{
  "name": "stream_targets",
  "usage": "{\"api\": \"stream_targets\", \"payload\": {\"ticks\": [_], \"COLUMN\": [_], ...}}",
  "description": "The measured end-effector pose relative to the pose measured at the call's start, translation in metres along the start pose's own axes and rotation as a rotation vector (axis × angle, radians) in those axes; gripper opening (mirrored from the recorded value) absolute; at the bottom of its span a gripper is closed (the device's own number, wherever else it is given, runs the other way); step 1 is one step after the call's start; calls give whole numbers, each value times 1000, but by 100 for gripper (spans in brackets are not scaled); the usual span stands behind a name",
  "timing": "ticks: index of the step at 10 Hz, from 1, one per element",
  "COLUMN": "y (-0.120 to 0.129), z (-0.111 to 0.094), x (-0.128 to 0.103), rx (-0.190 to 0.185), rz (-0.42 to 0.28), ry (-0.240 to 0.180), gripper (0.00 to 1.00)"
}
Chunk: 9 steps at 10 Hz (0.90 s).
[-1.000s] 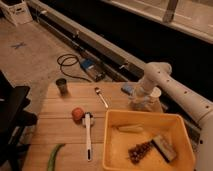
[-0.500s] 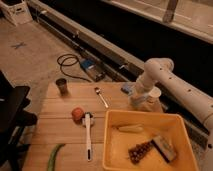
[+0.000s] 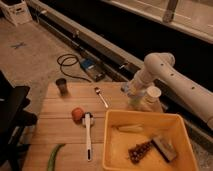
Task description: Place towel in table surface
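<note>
Wooden table (image 3: 60, 115) far edge: towel (image 3: 144, 105) just under the end effector (image 3: 134, 96)

Jaws at towel (image 3: 142, 104), behind yellow bin (image 3: 145, 114).

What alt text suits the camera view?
White robot arm over the wooden table, its gripper raised beside a white cup behind a yellow bin. Spoon, red fruit and dark cup sit further left in view.

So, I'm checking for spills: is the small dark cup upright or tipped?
Upright: the dark cup stands on its base at the table's far-left corner. The gripper is across the table, behind the yellow bin.
</note>
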Motion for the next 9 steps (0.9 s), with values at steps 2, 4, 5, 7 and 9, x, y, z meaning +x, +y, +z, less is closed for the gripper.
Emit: {"api": "stream_targets", "payload": {"ticks": [2,4,5,7,9], "y": [3,7,10,17,17], "z": [1,4,6,15,22], "x": [-24,-48,-54,-70,-87], "rx": [-18,-51,-66,-111,-127], "rz": [-42,-88,-100,-135,-169], "ry": [-26,-71,-87,-119,-139], "gripper": [0,0,0,0,0]}}
